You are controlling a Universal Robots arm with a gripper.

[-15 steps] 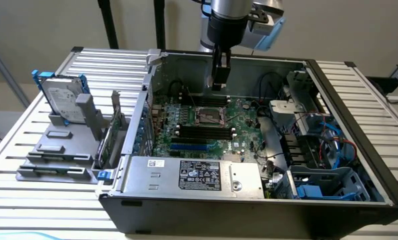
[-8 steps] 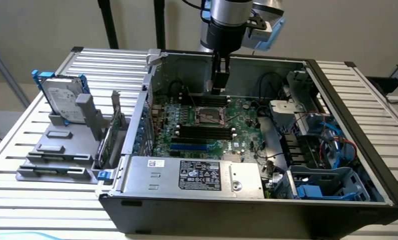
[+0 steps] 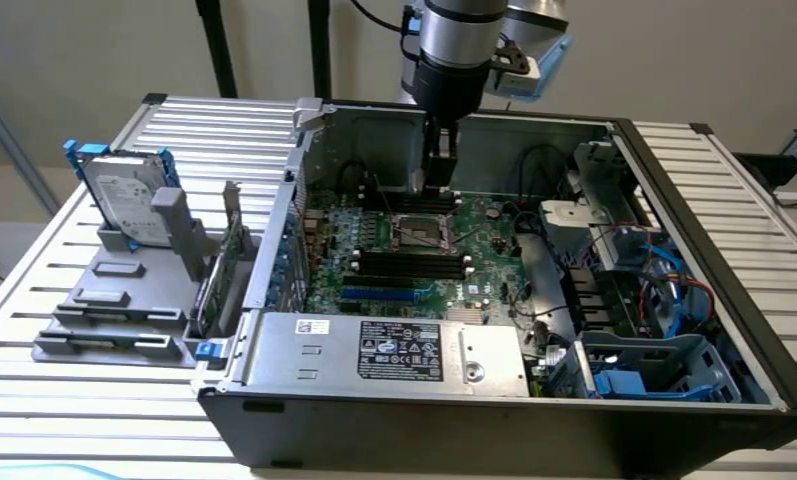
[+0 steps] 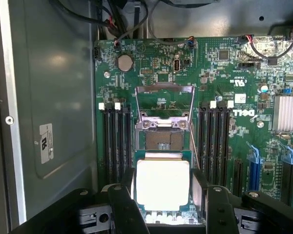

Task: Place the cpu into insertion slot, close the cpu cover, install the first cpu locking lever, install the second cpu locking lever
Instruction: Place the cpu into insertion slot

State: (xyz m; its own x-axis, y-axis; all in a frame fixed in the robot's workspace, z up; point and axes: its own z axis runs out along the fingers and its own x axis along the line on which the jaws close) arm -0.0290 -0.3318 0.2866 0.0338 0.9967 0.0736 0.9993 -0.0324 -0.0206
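The cpu [image 4: 162, 183] is gripped by its two opposite edges in the gripper [image 4: 162, 192], its pale face toward the wrist camera and level. It is clear of the board and looks offset from the insertion slot [image 4: 162, 140] rather than over it. The slot is bare, and the cpu cover [image 4: 164, 88] is swung open beyond it. In the exterior view the slot sits just right of the frame's centre, and the arm comes down from the upper middle onto the slot's far rim.

The step in hand looks like the placing. To do it well, I judge the chip should be squared to the slot's metal rim and kept flat — a tilted corner could catch the contacts. It should be let go only once it is seated, without pressing. The black memory slots [image 4: 115, 141] flank the socket closely, and the raised cover stands just beyond — the fingers have little room to either side.
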